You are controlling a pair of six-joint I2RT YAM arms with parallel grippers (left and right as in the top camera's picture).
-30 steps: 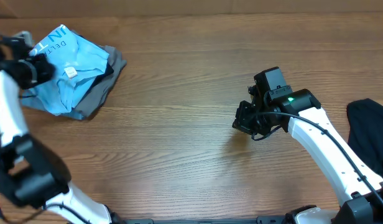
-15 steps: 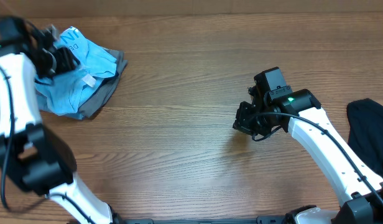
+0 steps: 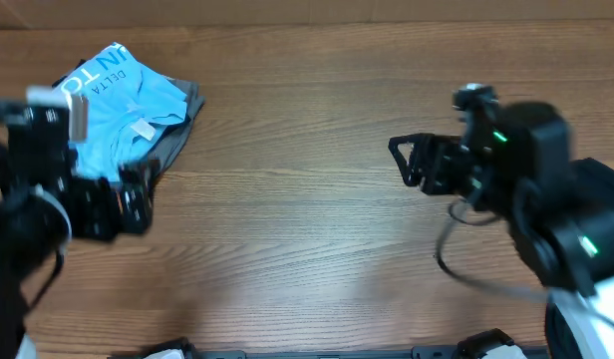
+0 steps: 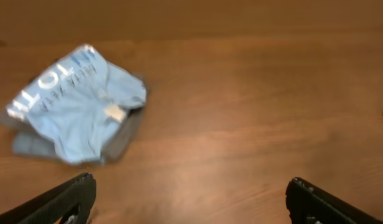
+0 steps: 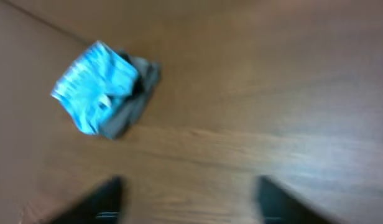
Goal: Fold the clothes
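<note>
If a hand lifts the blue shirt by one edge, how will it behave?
The blue shirt lies in soft folds, so it would probably droop and unfold. Pushed, it would likely bunch, perhaps dragging the grey cloth beneath it.

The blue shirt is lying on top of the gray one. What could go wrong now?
1. The left gripper hangs open high above the table. If that arm swings down, it might snag the cloth and pull the folds apart.
2. The shirt lies crooked and loosely bunched on the gray garment, so the pile might slump or slide if it gets bumped.
</note>
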